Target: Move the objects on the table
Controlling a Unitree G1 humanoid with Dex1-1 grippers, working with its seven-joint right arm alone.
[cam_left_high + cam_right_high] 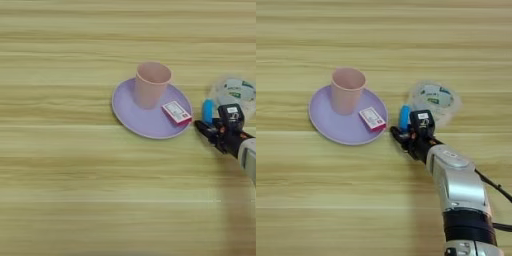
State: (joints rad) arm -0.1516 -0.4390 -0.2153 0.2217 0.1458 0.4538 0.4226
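The right gripper (402, 131) lies low over the counter (316, 200), its silver forearm (458, 187) running in from the lower right. One black finger (396, 135) points left toward the lilac plate (323, 122), its tip just beside the plate's right rim; the fingers are nearly closed and still closing. Touching or just above the fingers, on their far side, stands the small blue block (404, 116), upright or slightly tilted, partly hidden by the gripper's black body. Just left of the fingers, the red-and-white flat box (372, 119) lies on the plate's right part, near the rim. Further left, well apart from the fingers, the pale pink cup (347, 91) stands upright on the plate. Behind and to the right of the fingers rests a clear round lidded container (434, 100) with a green-and-white label.
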